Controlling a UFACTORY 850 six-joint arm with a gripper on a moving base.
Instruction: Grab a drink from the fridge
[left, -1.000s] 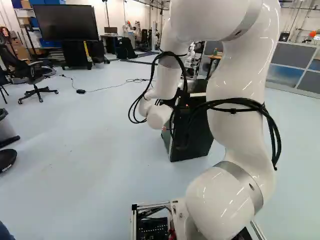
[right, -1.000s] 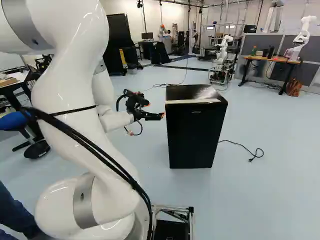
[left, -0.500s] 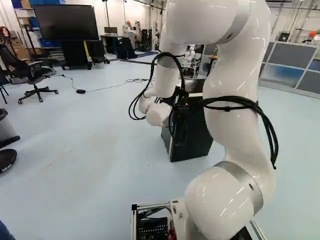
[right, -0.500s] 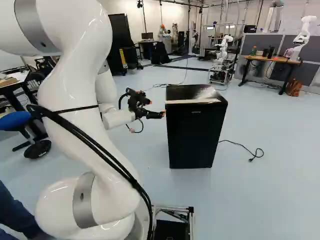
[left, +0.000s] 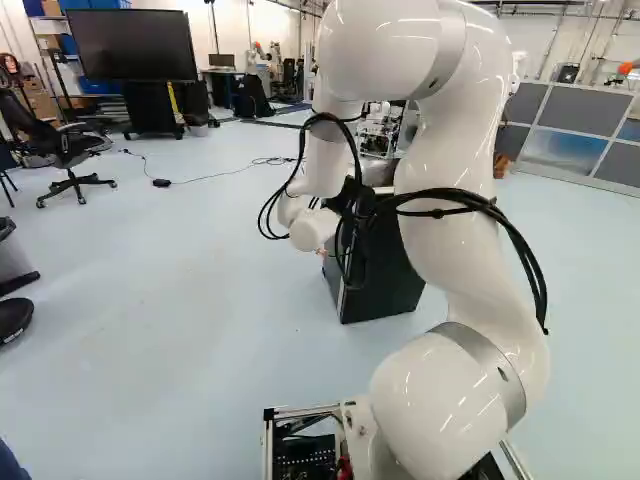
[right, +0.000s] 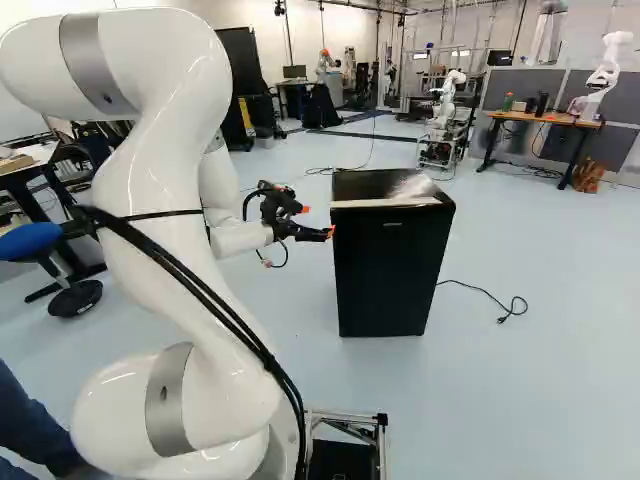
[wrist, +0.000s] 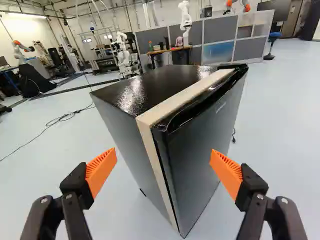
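My gripper (right: 318, 221) is level with the upper part of the black fridge (right: 390, 270), close beside its left side in the right base view. In the left base view the arm partly covers the fridge. The wrist view has the gripper (wrist: 164, 159) open, its orange pads wide apart with nothing held. Ahead, between and beyond the fingers, stands the corner of the fridge (wrist: 125, 135). Its door (wrist: 200, 155) is closed, with a pale strip (wrist: 170, 102) behind the door along the top and side edges. No drink shows.
A cable (right: 485, 292) lies on the floor beside the fridge. Farther back are a wooden desk (right: 545, 118) with small items, another robot (right: 445, 105) and grey partitions (left: 580, 110). An office chair (left: 65, 150) stands at the left of the left base view.
The arm's upper links have swung and lowered, and the gripper has edged slightly closer to the fridge in the right base view. The fridge and the base have not moved.
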